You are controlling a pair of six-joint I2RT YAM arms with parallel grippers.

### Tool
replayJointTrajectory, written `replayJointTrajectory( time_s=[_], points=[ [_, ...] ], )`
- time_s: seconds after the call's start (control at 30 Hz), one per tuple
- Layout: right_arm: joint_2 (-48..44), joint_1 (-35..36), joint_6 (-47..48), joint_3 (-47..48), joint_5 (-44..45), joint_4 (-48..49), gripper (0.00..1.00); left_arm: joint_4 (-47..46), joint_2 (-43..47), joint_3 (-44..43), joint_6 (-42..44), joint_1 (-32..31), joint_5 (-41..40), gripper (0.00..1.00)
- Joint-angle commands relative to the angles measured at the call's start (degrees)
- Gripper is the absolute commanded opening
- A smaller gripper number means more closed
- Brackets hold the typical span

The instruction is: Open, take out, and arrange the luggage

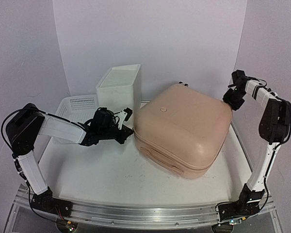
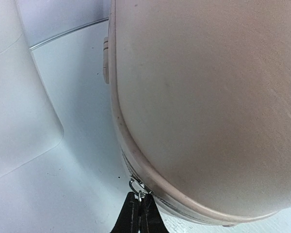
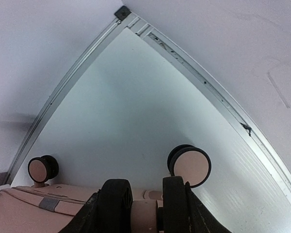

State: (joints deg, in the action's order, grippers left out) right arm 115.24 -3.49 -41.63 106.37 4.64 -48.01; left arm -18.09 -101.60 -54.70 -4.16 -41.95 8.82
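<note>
As it lies closed, luggage (image 1: 184, 128) peach-pink, rounded

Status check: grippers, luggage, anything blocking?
Left gripper shut on zipper pull. Right gripper straddles a pink caster mount, grip unclear. Luggage closed, lying flat. White bin close behind left gripper.

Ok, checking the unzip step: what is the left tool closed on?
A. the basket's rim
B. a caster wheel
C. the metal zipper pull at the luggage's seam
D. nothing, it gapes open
C: the left wrist view shows the left tool shut, its tips pinching the metal zipper pull on the seam of the luggage.
</note>
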Motion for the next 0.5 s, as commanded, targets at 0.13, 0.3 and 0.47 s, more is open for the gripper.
replayJointTrajectory(
  time_s=[0.13, 0.3, 0.47],
  points=[
    [-9.26, -1.6, -13.92, -12.48, 15.61, -5.47, 0.0, -10.48, 8.44, 9.1, 8.71, -0.39, 11.37, 0.0],
    [-11.11, -1.7, -14.75, -14.42, 18.8, -4.91, 0.0, -9.98, 17.13, 16.24, 8.58, -0.22, 9.62, 0.0],
    [-13.84, -1.58, -20.33, -18.45, 19.87, -4.42, 0.0, -9.1, 16.09, 14.55, 1.84, -5.99, 15.25, 0.0]
  ],
)
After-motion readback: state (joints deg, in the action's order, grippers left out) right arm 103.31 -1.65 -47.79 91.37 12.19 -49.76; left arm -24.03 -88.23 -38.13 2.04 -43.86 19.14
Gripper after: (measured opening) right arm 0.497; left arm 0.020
